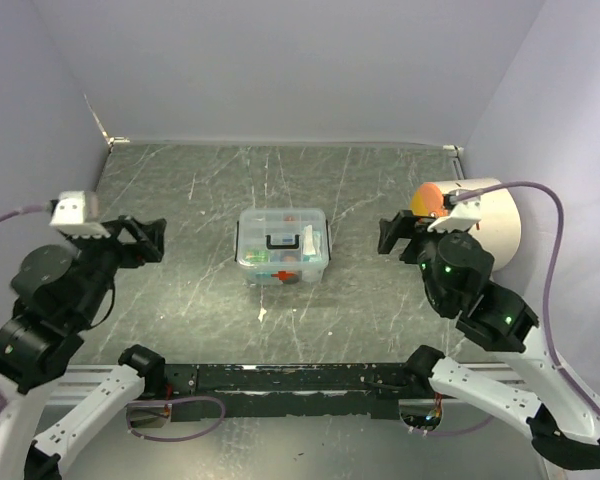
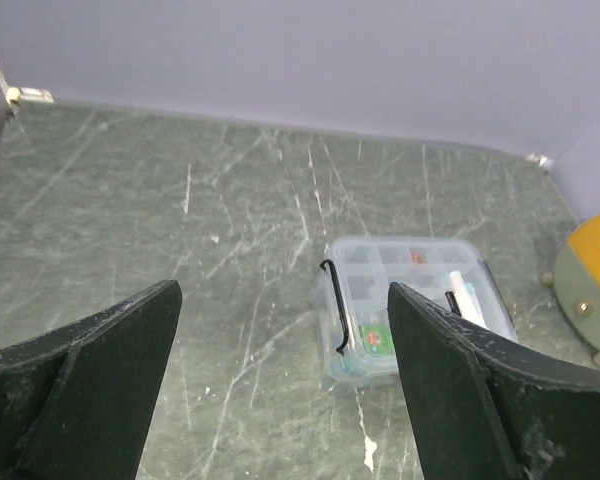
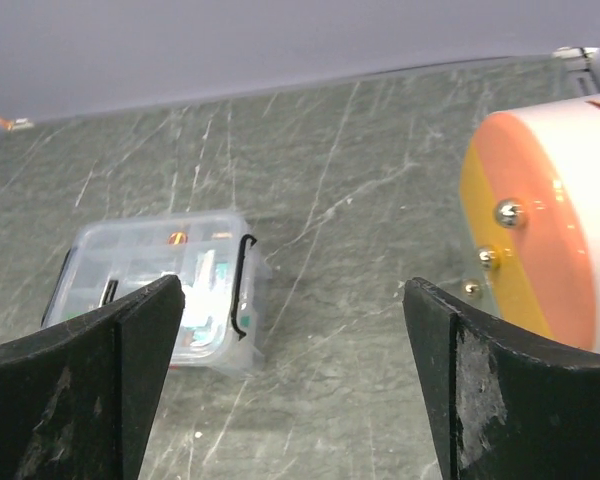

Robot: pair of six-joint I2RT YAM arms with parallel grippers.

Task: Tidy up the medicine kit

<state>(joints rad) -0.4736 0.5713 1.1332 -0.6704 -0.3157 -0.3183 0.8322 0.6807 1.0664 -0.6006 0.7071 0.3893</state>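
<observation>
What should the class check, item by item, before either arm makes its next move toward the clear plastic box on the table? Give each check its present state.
1. The left gripper is open and empty: ok.
2. The right gripper is open and empty: ok.
3. The box lies on the table between the grippers, touching neither: ok.
4. The lid is on the box, with the black handle on top: ok. Whether it is latched: cannot tell.
5. The cylinder stands apart from the box: ok.
6. The cylinder leaves the right arm room to swing: cannot tell, since it sits close behind that arm.
</observation>
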